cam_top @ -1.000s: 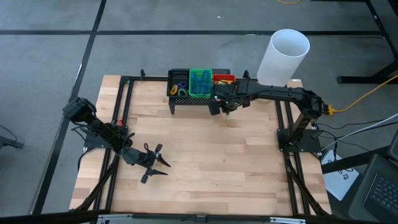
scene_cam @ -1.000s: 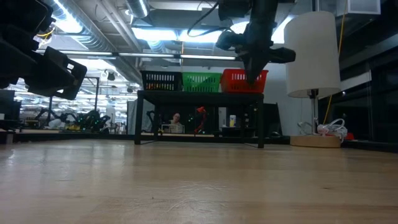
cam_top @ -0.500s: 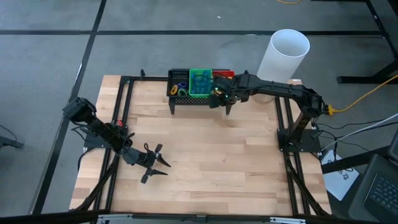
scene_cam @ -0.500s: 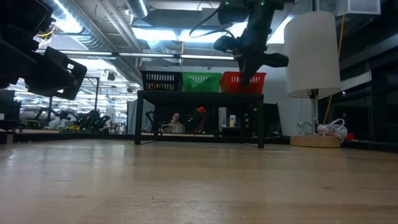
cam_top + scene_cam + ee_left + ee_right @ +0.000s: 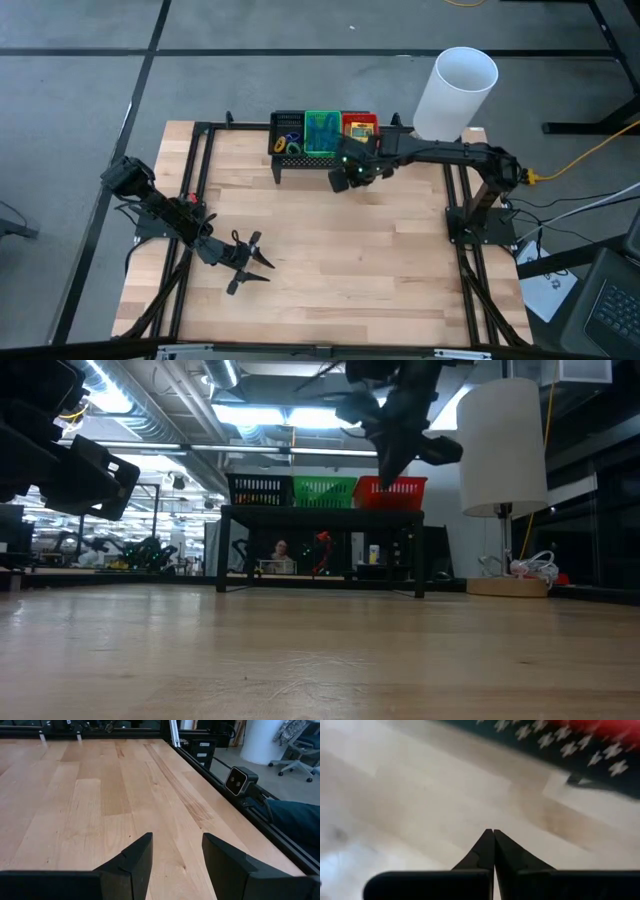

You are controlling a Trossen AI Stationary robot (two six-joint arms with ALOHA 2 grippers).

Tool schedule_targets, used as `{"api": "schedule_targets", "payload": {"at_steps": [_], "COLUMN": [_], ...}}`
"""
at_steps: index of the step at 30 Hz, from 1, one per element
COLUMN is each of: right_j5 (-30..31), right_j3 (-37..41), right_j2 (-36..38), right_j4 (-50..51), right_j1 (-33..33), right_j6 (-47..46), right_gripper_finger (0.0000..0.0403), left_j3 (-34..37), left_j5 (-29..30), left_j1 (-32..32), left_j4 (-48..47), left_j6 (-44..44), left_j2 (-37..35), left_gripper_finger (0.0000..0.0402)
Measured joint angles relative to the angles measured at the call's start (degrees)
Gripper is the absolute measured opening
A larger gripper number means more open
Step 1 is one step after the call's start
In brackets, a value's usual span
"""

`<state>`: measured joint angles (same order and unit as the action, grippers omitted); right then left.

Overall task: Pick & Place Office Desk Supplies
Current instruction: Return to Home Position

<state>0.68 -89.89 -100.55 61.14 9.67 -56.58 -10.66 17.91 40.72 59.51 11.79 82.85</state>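
Note:
Three small baskets stand in a row on the black mesh stand (image 5: 277, 152) at the table's far middle. The black basket (image 5: 287, 134) holds coloured rings, the green basket (image 5: 322, 133) holds blue bands, and the red basket (image 5: 360, 127) holds a yellow pack. My right gripper (image 5: 341, 181) hangs shut and empty just in front of the stand, near the red and green baskets; in the low view it (image 5: 386, 464) slants down before the red basket (image 5: 392, 491). My left gripper (image 5: 256, 263) rests open and empty low over the table's near left part.
A tall white cylinder (image 5: 455, 92) stands at the far right corner beside the stand. A black frame rail (image 5: 455, 215) runs along the table's edges. Bare wood (image 5: 350, 260) stretches between the two arms. A small camera (image 5: 240, 780) sits at the table edge ahead of my left gripper.
My right gripper, shut all the while, has tipped and swung in front of the stand. Its tip has gone toward the table's left and a little up, and the red basket, partly covered by the arm before, now shows from above.

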Motion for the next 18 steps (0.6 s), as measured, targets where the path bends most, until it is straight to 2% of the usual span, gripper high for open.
{"api": "schedule_targets", "payload": {"at_steps": [6,12,15,18], "right_j5": [2.69,17.13,24.85,32.21], "right_j3": [-0.02,0.0,0.0,0.0], "right_j2": [0.4,3.1,5.19,7.53], "right_j4": [-0.13,-6.31,-10.15,-12.89], "right_j1": [-5.28,-14.54,-19.59,-24.61], "right_j6": [0.27,4.37,8.68,12.08], "right_gripper_finger": [0.0,0.0008,0.001,0.0011], "left_j3": [0.0,0.04,0.02,0.02], "left_j5": [0.85,1.5,1.56,1.56], "left_j1": [0.01,-0.02,-0.02,-0.02], "left_j4": [0.01,0.2,-1.43,-8.07], "left_j6": [-0.19,-2.44,-4.11,-5.31], "left_j2": [0.0,-1.64,-5.7,-12.7], "left_gripper_finger": [0.0168,0.0168,0.0168,0.0168]}}
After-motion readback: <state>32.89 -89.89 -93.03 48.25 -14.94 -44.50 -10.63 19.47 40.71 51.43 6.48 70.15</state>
